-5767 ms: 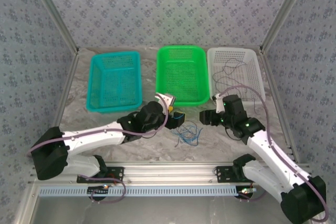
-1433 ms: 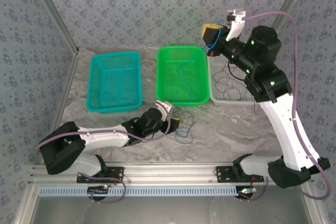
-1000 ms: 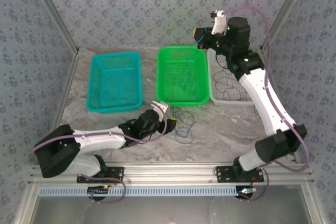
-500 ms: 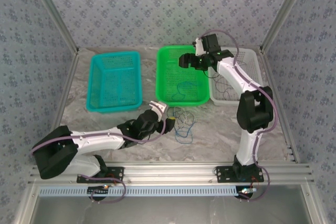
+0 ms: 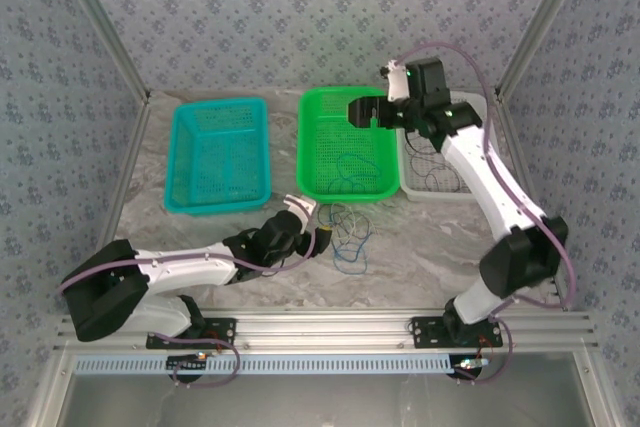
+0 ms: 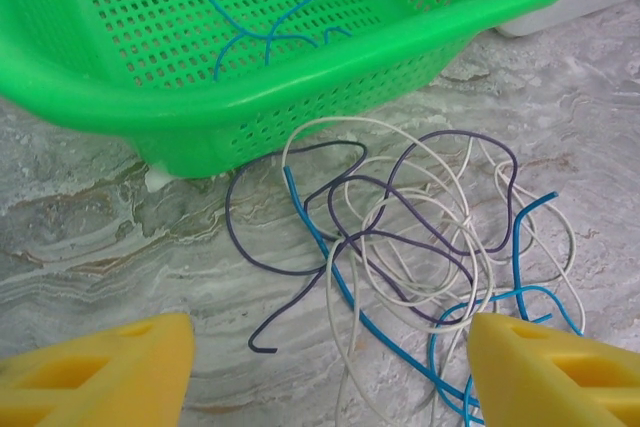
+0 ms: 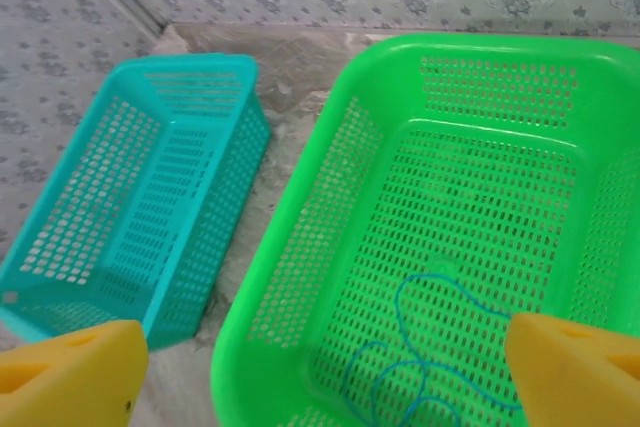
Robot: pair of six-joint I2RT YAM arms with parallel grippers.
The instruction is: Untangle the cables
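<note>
From the top camera, the right claw [image 5: 358,112] hangs released over the green basket [image 5: 306,147], where a freed blue cable [image 5: 345,172] now lies; a second earlier it dangled from that claw, raised higher. The left wrist camera shows the left claw [image 6: 330,347] spread and empty just short of the remaining tangle [image 6: 380,232] on the table [image 6: 100,247]; next, one strand probably needs pinching alone. The right wrist camera confirms spread fingers [image 7: 70,367] above the blue cable.

You're seeing blue, dark purple and white cables [image 6: 385,235], a grey-marbled table [image 6: 100,237], a green basket [image 6: 300,97], a teal basket [image 7: 150,197].
</note>
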